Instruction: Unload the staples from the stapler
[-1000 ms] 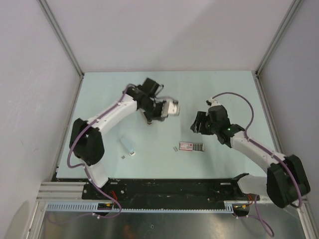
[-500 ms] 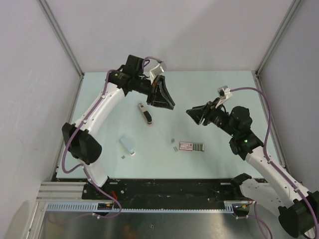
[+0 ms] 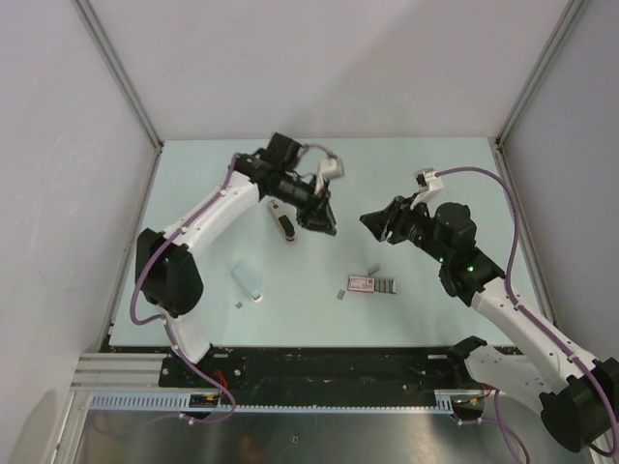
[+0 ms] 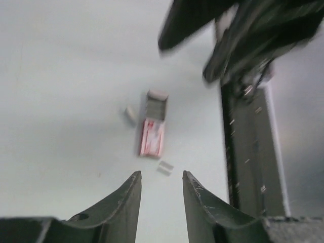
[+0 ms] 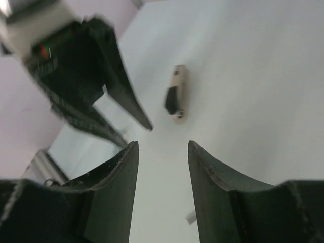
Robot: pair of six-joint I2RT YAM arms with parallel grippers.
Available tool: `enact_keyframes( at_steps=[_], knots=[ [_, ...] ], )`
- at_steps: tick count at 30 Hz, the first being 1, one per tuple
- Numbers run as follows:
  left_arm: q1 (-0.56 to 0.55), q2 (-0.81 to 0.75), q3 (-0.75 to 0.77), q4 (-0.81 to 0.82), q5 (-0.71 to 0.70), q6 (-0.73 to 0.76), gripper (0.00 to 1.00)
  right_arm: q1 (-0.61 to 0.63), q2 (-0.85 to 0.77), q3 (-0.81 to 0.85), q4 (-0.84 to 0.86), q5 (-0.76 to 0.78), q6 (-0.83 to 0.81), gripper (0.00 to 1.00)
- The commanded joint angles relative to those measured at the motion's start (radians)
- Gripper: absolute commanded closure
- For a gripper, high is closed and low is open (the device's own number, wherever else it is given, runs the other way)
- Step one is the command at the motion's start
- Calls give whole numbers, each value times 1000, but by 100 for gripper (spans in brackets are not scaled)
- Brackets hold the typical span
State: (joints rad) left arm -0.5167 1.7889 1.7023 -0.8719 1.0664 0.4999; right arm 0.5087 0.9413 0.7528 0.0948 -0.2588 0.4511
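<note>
**A:** On the tabletop, just beside the left jaws: stapler (image 3: 282,220), lying loose, nobody holding it.

**B:** Jaws?

**A:** Left jaws parted, nothing between them (wrist view looks straight through the gap at the pink-and-white box (image 4: 153,136)). Right jaws parted too, empty, pointed across at the stapler.

**B:** Staples?

**A:** Two tiny grey strips by the box, one off its pink end, one just off its long side. I'd call those staples (image 3: 340,297). Can't tell if more sit inside the stapler, the dark inner part is too small to read.

**B:** So which step?

**A:** My read: between grasps. Some strips are out and the stapler is set down with both arms free.

**B:** Next move?

**A:** If it's not empty, one arm has to clamp the white shell and hold it steady. The other arm works the dark inner part. Approach low and square (it's light, so a nudge will likely skid it).
</note>
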Motion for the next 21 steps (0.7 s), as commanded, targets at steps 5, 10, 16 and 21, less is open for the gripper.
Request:
enact_keyframes(
  at_steps=[5, 10, 16, 21],
  knots=[
    [-181, 34, -98, -9, -552, 206, 45, -87, 27, 36, -298, 357, 25, 51],
    [-240, 127, -38, -9, -581, 197, 36, -129, 73, 9, -416, 435, 73, 52],
    [-288, 156, -101, 22, -573, 196, 31, -144, 64, -51, -452, 454, 85, 54],
    [-337, 154, -168, 90, -576, 182, 29, -161, 50, -96, -457, 437, 109, 54]
  ],
)
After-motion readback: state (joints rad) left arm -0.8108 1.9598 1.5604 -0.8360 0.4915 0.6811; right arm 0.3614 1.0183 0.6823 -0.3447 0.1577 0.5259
